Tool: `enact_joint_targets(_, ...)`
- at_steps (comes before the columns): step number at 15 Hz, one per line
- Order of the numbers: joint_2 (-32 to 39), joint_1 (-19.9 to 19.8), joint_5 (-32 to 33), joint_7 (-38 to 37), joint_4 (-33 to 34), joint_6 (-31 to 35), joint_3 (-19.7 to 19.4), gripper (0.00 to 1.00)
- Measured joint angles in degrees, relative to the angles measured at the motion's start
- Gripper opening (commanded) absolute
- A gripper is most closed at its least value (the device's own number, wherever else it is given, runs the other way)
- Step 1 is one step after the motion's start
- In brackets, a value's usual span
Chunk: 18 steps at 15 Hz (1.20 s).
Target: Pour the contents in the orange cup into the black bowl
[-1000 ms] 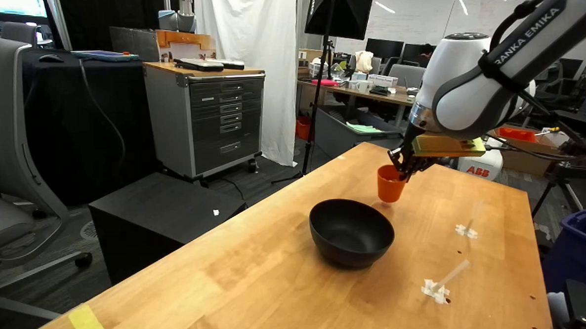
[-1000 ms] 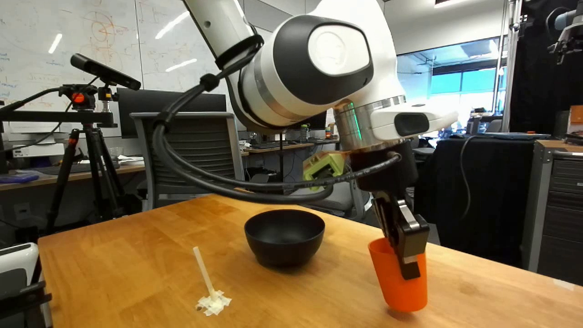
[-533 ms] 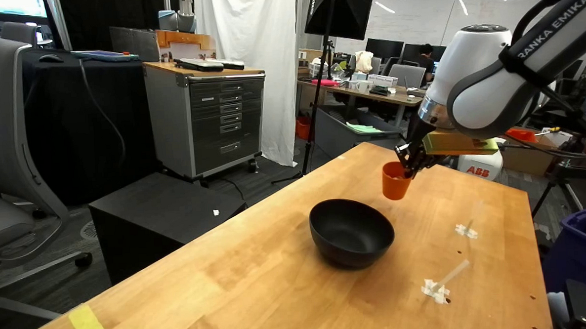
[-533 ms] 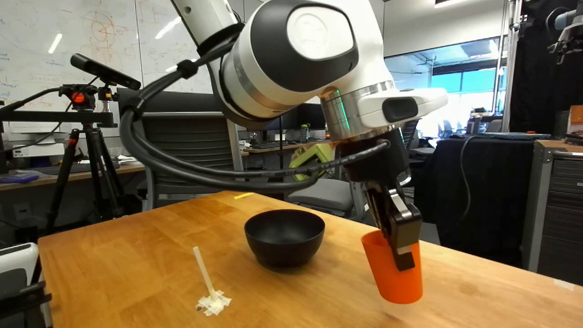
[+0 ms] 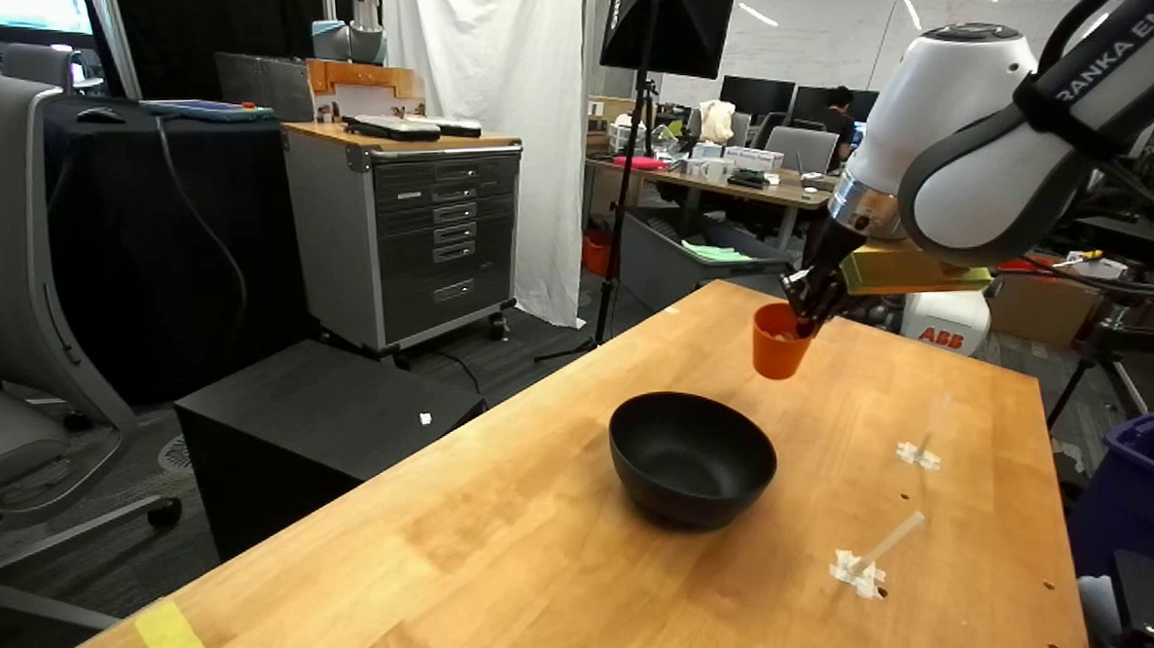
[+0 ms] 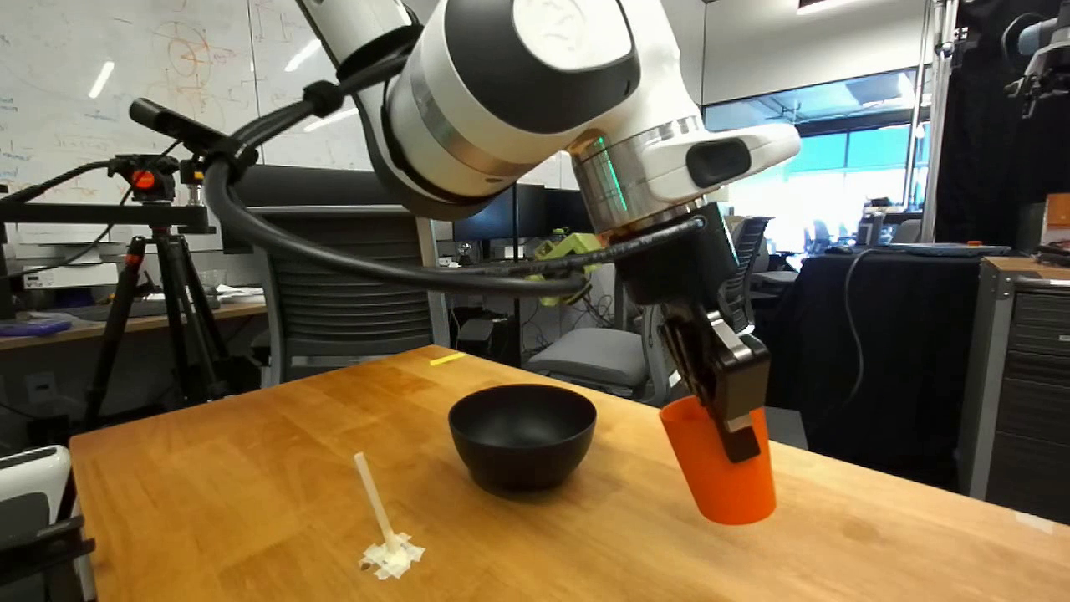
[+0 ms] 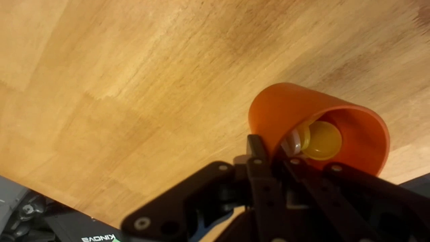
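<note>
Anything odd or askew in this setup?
Two pale sticks poke up at a slant from white tape on the table: odd, with no clear use in this pour. The orange cup looks slightly tilted, but the gripper pinches its wall, so that's probably fine.

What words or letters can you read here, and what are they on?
"RANKA EMI", cut off at both ends: on the arm
"ABB": on the white machine
"KINOVA", looking flipped: on a black thing
Too small or faint to read: marks on the whiteboard, softbox and cable.
</note>
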State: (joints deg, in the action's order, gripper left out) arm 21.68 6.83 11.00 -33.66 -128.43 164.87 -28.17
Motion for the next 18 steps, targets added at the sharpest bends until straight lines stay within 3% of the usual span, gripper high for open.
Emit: enact_joint_targets(18, 0.3, 33.6, 32.9, -32.1, -5.3, 0.8, -23.3, 0.07)
